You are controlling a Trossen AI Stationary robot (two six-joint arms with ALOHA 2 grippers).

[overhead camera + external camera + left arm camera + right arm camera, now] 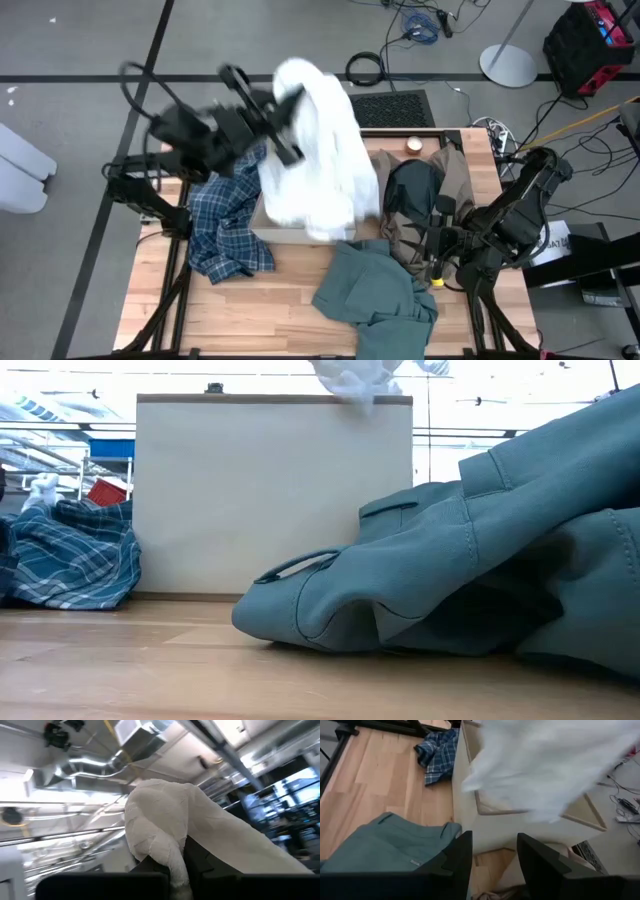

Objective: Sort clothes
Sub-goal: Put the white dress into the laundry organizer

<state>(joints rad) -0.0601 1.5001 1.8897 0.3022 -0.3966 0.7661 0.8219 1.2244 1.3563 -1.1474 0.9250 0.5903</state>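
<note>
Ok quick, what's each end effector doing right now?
Left end effector: closed on the white garment, lifted above the box.
Right end effector: open, empty, near the teal-green piece.

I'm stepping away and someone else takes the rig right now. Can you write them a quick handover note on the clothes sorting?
Left gripper: shut on the white garment, lifted high, the cloth draping down over the cardboard box.
Right gripper: open, holding nothing, waiting at the table's right side near the box.
On the table: plaid shirt left of the box, teal-green piece in front of it, taupe-brown piece and dark piece to its right.
Done: the white garment picked up.
Left: place the white garment, then sort the other four; what is already in the box cannot be seen.
</note>
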